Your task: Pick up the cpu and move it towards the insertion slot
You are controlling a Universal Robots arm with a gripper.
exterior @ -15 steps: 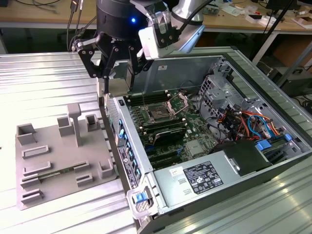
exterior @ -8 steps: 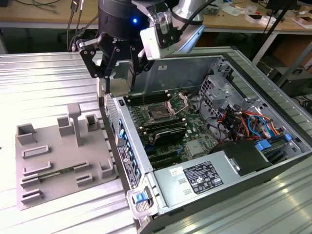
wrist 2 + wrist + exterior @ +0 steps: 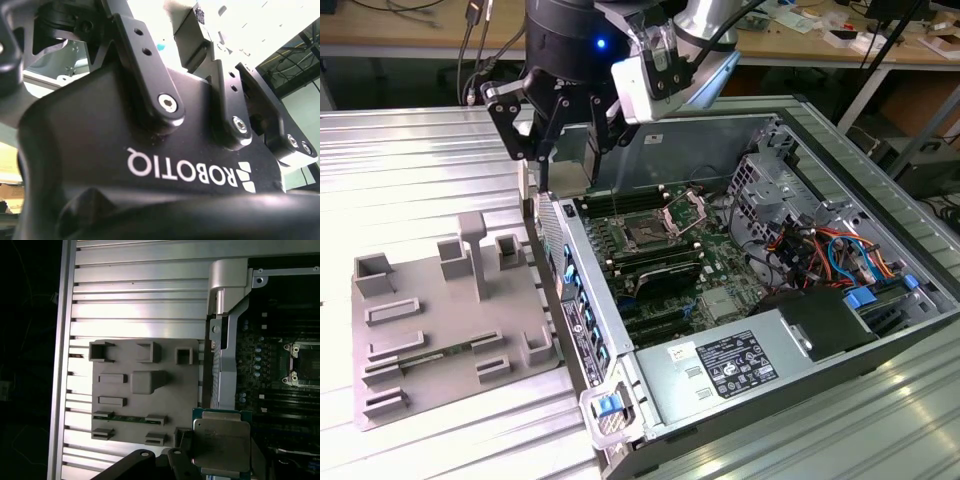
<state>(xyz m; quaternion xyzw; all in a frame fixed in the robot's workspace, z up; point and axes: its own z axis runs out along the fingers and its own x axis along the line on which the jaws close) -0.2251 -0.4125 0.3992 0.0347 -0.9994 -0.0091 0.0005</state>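
— Gripper first: what is it doing?
— It hangs over the far left corner of the computer case and holds the cpu between its fingers, closed in on two opposite edges.
— And what is around it, biggest thing first?
— A ribbed metal table carries everything. On it lies the open computer case, with its green board facing up. On the exterior view's left, just beside the case, sits the grey fixture, a flat plastic plate with raised blocks and pockets.
— Where is the insertion slot?
— The insertion slot is on the green board, a dark square with its metal frame swung up and open. It shows in the first wrist view too.
— And the cpu?
— In the first wrist view the cpu is silvery side up, lifted clear, above the case wall between fixture and board, apart from the slot.
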